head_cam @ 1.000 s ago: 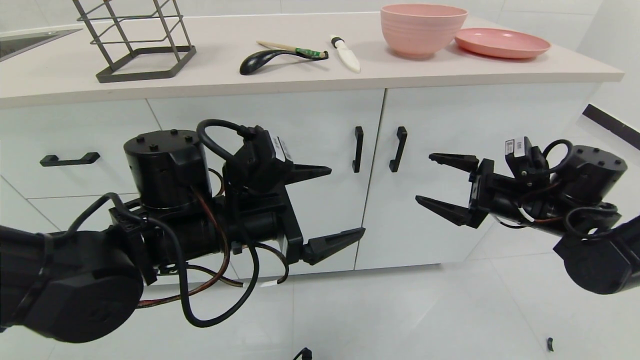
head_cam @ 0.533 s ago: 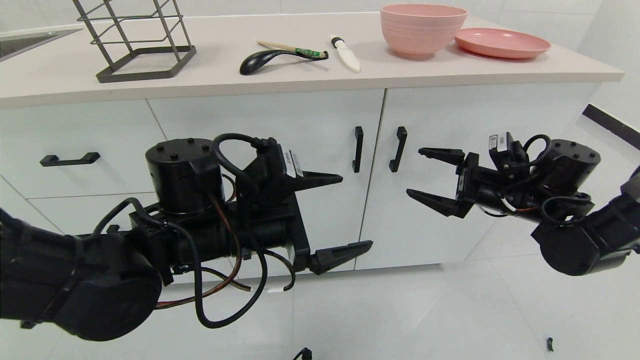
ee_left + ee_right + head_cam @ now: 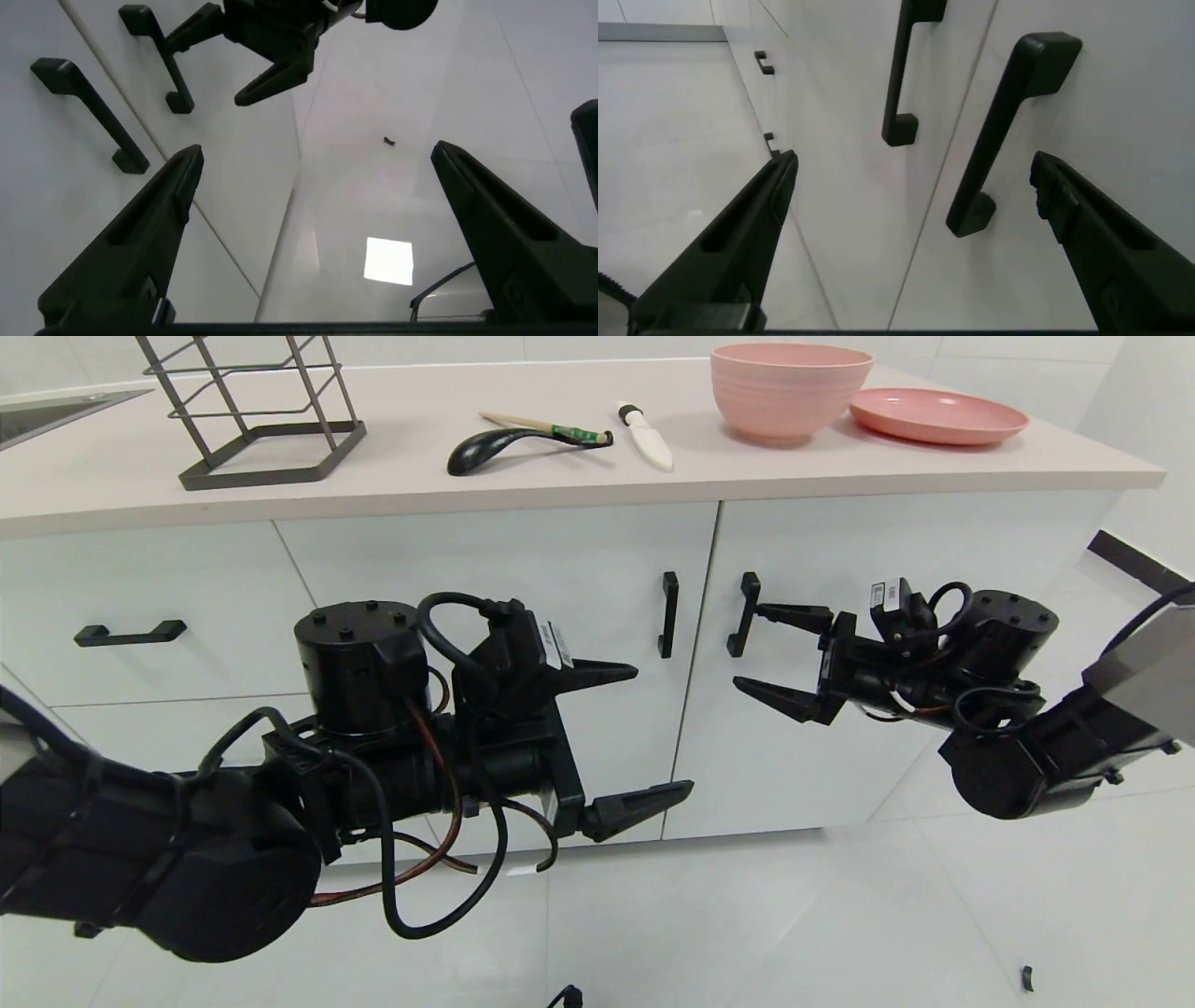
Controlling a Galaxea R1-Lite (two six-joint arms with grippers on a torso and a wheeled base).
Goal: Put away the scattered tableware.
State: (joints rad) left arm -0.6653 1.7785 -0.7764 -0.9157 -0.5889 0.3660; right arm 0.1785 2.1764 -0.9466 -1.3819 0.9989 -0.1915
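Fingers (image 3: 780, 698) of right gripper (image 3: 750, 647) are gaping wide, holding nothing, hovering at right door handle (image 3: 744, 614), likely to open cabinet (image 3: 868, 551) for storage | left gripper (image 3: 663, 728) likewise hanging open, unladen | spoon (image 3: 485, 446), chopsticks (image 3: 546, 427), knife (image 3: 646, 434) lying mid-countertop (image 3: 420, 476) near front edge | bowl (image 3: 789, 387), inside hidden, and plate (image 3: 938, 415) sitting at right end | rack (image 3: 257, 415) standing toward left end

No writing can be read anywhere. A small white sticker (image 3: 560, 644) sits on the black wrist housing of the left arm, and a similar white sticker (image 3: 879, 593) on the right arm's. Both carry dark print too fine to make out. On the far beige countertop (image 3: 420, 467), the green band (image 3: 574, 432) on the pale wooden chopsticks (image 3: 518, 422) bears tiny marks, also illegible.
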